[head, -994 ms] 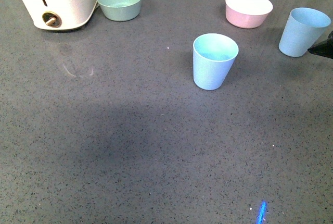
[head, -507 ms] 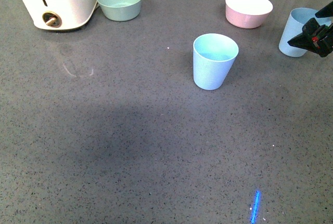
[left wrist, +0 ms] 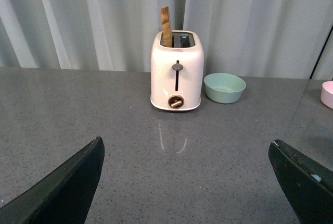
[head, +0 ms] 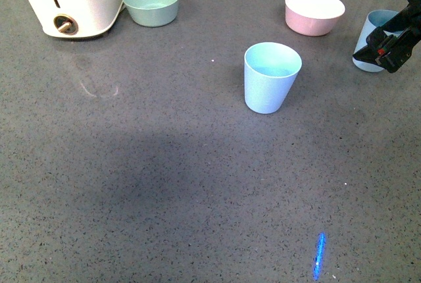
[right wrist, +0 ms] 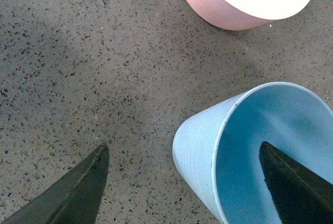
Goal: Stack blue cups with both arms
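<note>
**Right tool astride far-right cup's wall; left tool empty**

Cups: both are tapered, handleless tumblers in matte light-blue plastic, with paler aqua insides. The centre cup point(head: 271, 77) stands upright mid-surface with nothing touching it. The far-right cup point(head: 370, 31) is also upright, near the pink bowl point(head: 314, 12) but apart from it.

Right tool point(head: 388, 49): black and cabled, it sits in front of the far-right cup and hides part of its rim and side. In the wrist view the jaws are wide apart. One finger point(right wrist: 291, 182) is over the cup's aqua inside, the other point(right wrist: 67, 193) is outside over bare surface, and the cup wall runs between them. Can't tell if either finger touches the wall. It isn't clamped on anything.

Left tool point(left wrist: 186, 141): not seen from the front. Its wrist view shows the jaws spread wide with nothing between them, looking across the surface at the toaster.

Around: the cream toaster point(left wrist: 177, 70) is rounded and glossy, with a slice poking out of one slot and a lever and brass-coloured knob on the front. The pale green bowl point(left wrist: 225, 87) sits just beside it. Both are well apart from the cups. The pink bowl is smooth, with a white inside. Nothing stands between the two cups.

Surface point(head: 164, 178): dark grey speckled stone-look, faintly reflective, with a blue light streak point(head: 320, 255) near the front edge. Pale pleated curtains point(left wrist: 93, 21) hang behind.
</note>
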You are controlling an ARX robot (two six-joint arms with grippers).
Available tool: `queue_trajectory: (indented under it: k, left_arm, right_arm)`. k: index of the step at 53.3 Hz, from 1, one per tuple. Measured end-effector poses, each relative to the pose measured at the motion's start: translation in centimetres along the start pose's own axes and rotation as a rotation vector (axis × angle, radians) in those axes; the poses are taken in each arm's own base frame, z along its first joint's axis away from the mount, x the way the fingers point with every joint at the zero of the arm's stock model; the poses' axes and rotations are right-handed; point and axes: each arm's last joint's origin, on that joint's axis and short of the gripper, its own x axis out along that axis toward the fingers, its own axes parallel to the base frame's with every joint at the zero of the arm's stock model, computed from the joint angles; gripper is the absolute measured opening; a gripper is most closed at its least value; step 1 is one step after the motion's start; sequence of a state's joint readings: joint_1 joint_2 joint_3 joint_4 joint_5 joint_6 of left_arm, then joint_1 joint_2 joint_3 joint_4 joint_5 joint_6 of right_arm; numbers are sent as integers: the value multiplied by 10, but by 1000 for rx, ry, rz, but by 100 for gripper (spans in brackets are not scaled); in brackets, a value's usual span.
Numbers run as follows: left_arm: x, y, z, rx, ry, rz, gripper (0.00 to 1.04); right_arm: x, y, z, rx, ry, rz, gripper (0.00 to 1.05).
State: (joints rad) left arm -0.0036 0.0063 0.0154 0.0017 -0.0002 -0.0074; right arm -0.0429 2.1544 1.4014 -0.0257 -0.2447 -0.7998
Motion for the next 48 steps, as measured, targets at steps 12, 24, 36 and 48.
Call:
queue_trajectory:
  k: [12, 24, 36, 48]
  left_arm:
    - [0, 0, 0, 0, 0, 0, 96]
    - [0, 0, 0, 0, 0, 0, 96]
    - [0, 0, 0, 0, 0, 0, 96]
    - [0, 0, 0, 0, 0, 0, 96]
  right_arm:
    - [2, -2, -6, 9, 12, -4, 32]
    - [-24, -9, -13, 37, -43, 24, 2]
    - [-100, 2, -7, 22, -176, 187, 2]
    - [-150, 39, 26, -88, -304, 314, 2]
